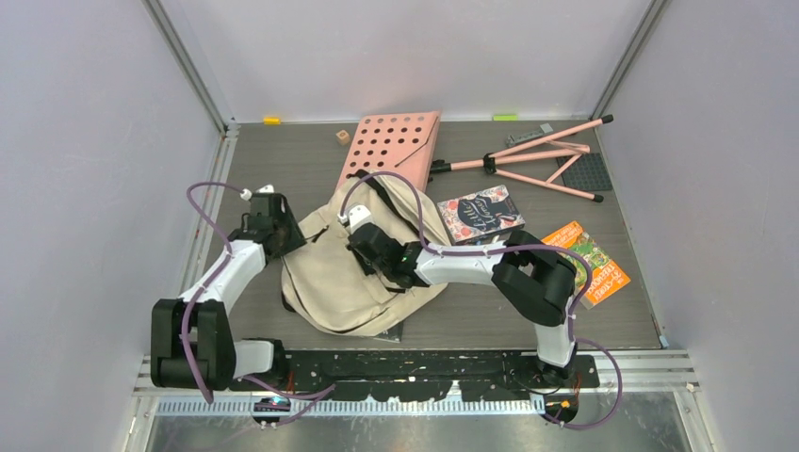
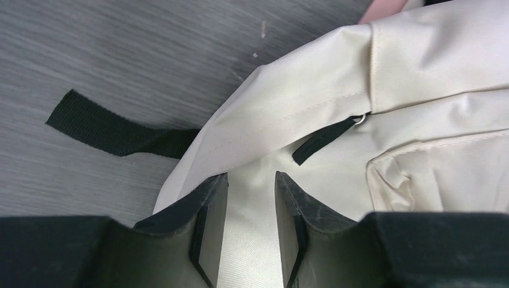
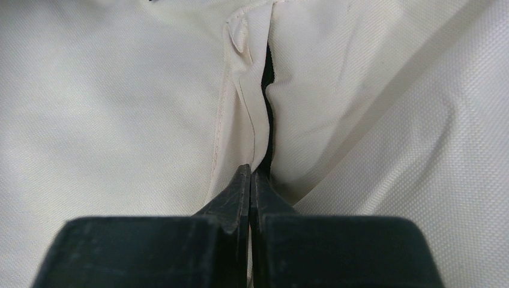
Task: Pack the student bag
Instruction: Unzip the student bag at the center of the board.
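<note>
While the cream backpack (image 1: 330,278) lies flat in the middle of the grey table (image 1: 283,160), both arms reach onto it from the near edge. The left gripper (image 2: 252,192) sits at the backpack's left edge. Its two fingers (image 2: 207,204) are spread apart with a strip of cream cloth showing in the gap between them; whether they press on that cloth cannot be told. Just beyond them a black zip pull (image 2: 324,139) hangs from a small metal ring, and a black strap (image 2: 114,133) runs out from under the backpack's edge onto the bare table to the left.

The right gripper (image 3: 250,180) rests on top of the backpack, near its middle. Its fingers are clenched together, pinching a seamed fold of the cream cloth beside a dark slit.

Beyond the backpack a pink board with round holes (image 1: 391,146) lies with its near edge touching the backpack's far end, and a pink folding stand (image 1: 537,160) lies to its right. A book with a flowered cover (image 1: 481,215) sits just right of the backpack, and an orange book (image 1: 589,264) lies further right.
</note>
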`<act>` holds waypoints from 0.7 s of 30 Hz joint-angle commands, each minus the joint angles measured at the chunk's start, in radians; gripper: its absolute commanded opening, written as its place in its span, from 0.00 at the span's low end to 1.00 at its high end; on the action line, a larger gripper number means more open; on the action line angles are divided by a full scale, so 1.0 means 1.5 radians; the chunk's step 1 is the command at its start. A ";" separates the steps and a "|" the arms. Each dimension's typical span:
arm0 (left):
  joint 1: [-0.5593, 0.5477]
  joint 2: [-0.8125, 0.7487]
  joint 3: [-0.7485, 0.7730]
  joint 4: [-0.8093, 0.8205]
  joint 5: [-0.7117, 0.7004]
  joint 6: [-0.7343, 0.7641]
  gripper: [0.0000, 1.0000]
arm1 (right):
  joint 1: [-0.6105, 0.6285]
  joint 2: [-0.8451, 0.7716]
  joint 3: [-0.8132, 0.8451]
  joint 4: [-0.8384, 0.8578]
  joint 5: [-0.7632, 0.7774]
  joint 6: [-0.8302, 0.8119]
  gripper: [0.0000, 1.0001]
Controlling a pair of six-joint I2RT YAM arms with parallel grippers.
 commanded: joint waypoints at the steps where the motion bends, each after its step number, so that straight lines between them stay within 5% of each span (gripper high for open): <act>1: 0.006 -0.007 0.005 0.082 0.039 0.047 0.37 | 0.000 -0.027 -0.021 -0.021 0.006 0.018 0.00; 7: -0.009 0.036 0.016 0.115 0.109 0.066 0.36 | 0.000 -0.026 -0.028 0.000 -0.006 0.026 0.00; 21: -0.024 0.149 0.069 0.115 0.091 0.090 0.33 | 0.000 -0.030 -0.027 0.011 -0.023 0.038 0.00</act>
